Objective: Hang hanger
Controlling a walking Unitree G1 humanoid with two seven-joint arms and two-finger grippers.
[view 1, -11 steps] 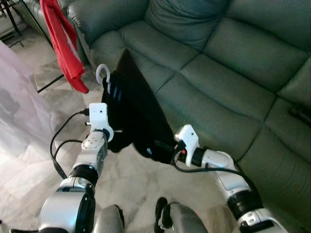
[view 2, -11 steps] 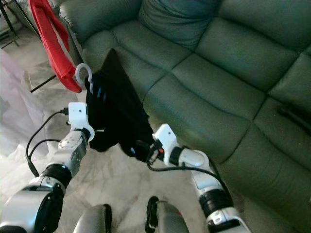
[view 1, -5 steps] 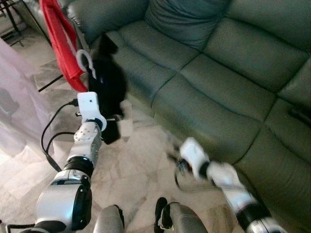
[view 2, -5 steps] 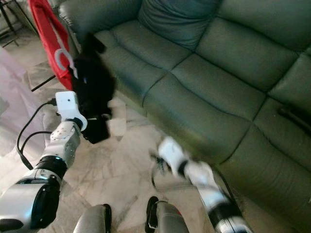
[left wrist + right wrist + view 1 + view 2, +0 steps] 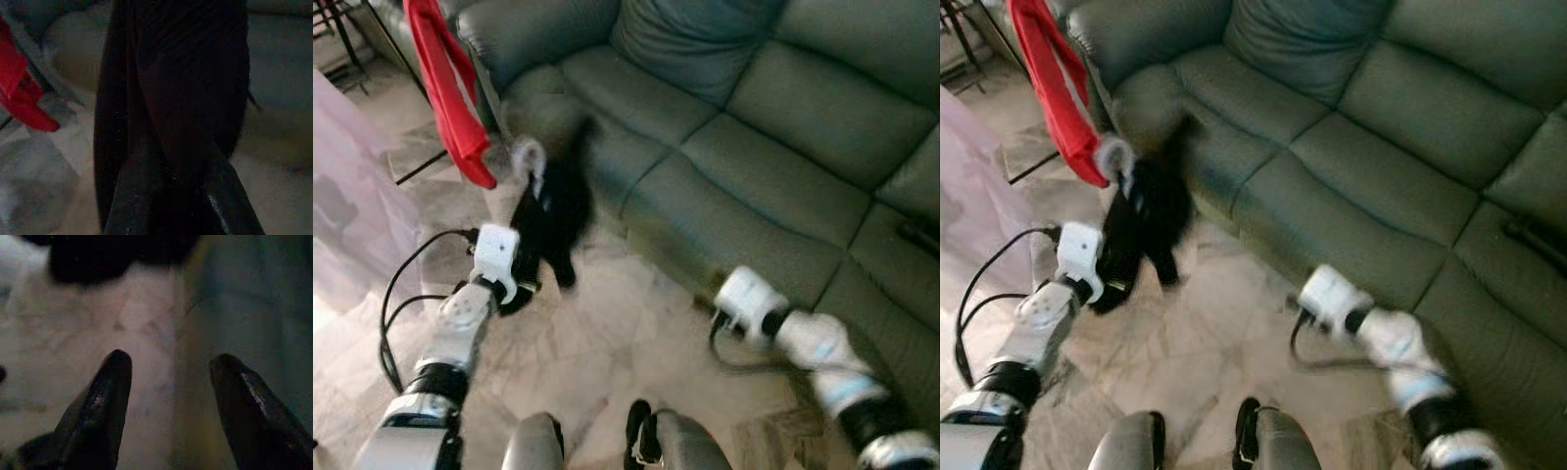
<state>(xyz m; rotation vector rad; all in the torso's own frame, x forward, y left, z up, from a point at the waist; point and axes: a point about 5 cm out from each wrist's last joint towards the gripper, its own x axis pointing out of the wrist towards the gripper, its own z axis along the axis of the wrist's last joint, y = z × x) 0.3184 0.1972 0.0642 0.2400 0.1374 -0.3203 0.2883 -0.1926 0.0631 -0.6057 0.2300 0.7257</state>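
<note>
Green leather sofa [image 5: 783,147] spans the back of the scene, one long piece with plump seat cushions, standing on a pale marbled floor [image 5: 607,343]. At the far left one red garment [image 5: 445,88] hangs down beside the sofa's arm, and a pale translucent sheet [image 5: 352,225] covers the left edge.

One second ago the black garment was stretched wide between both tools, the right one gripping its lower corner. Now the right tool [image 5: 168,377] has let go and has swung away to the right, low in front of the sofa's seat edge; its two black fingers [image 5: 98,406] stand well apart with nothing between them, floor and sofa front beyond. Half a second ago the garment bunched up near the red one; now it hangs lower and is blurred.

One black garment [image 5: 548,220] now droops as a narrow bundle from one hanger [image 5: 529,157], whose pale hook points up and sits just beside the lower end of the red garment, in front of the sofa's left seat. The bundle's long axis runs roughly up and down, tilted slightly, with its lower end by the left tool.

Left tool [image 5: 168,196] is raised at the bundle's lower end; in the left wrist view its dark fingers [image 5: 132,196] close in on the black cloth, holding it. Two arms are visible, each with a white wrist housing, and a black cable [image 5: 401,304] loops from the left arm.
</note>
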